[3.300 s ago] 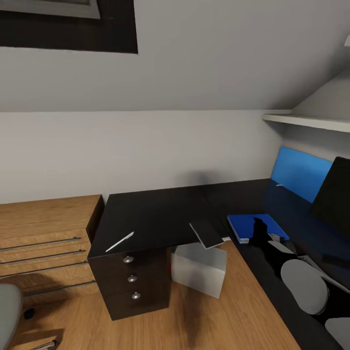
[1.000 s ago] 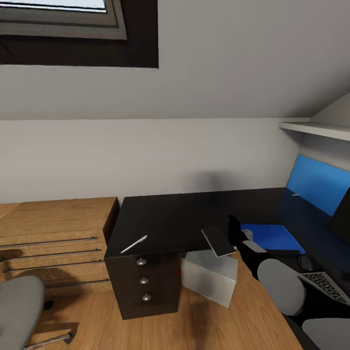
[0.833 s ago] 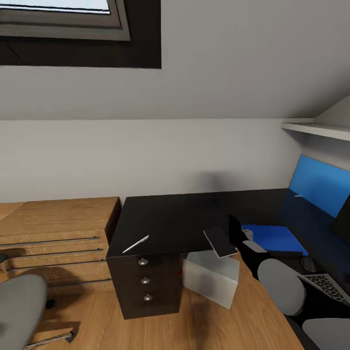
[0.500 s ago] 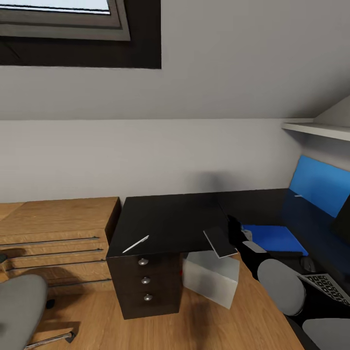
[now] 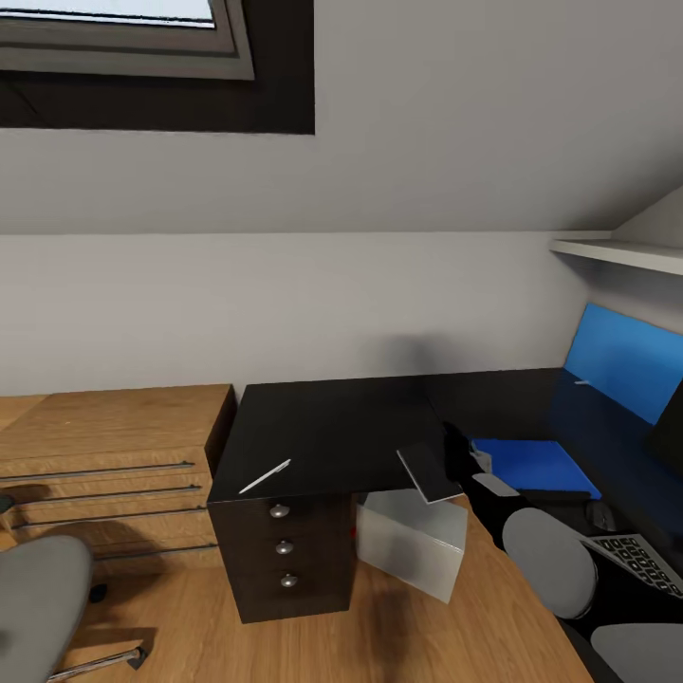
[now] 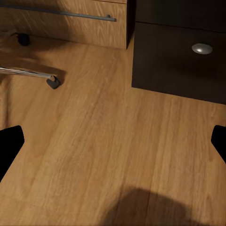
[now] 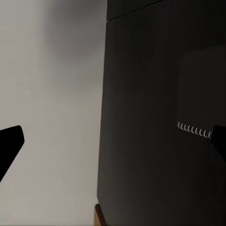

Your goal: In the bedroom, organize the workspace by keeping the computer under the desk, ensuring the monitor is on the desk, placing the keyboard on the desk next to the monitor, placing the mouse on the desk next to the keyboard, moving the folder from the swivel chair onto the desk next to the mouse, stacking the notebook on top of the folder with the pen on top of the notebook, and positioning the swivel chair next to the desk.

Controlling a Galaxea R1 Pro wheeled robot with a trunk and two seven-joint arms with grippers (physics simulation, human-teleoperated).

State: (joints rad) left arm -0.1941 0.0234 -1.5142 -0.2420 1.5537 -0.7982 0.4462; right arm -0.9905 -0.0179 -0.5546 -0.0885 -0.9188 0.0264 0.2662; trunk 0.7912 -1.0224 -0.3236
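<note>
On the black desk point(image 5: 332, 422) a white pen point(image 5: 264, 476) lies near the front left edge. A dark grey notebook point(image 5: 429, 472) hangs half over the front edge; its spiral binding shows in the right wrist view as notebook point(image 7: 202, 89). The blue folder point(image 5: 533, 465) lies on the desk's right wing, with the mouse point(image 5: 599, 515) and keyboard point(image 5: 634, 560) nearer me. The white computer point(image 5: 412, 541) stands under the desk. The grey swivel chair point(image 5: 38, 607) is at the lower left. My right gripper point(image 7: 113, 141) is open above the desktop beside the notebook. My left gripper point(image 6: 113, 141) hangs open over the floor.
A wooden chest of drawers point(image 5: 104, 465) stands left of the desk. A blue panel point(image 5: 621, 360) and the monitor's edge point(image 5: 670, 417) are at the far right, under a white shelf point(image 5: 617, 251). A chair caster point(image 6: 52, 83) and a drawer knob point(image 6: 201, 48) are close to my left gripper.
Since the earliest frame the camera has swung left and up. In the last second my right forearm has stayed almost still beside the notebook. Pen, notebook and folder lie as before.
</note>
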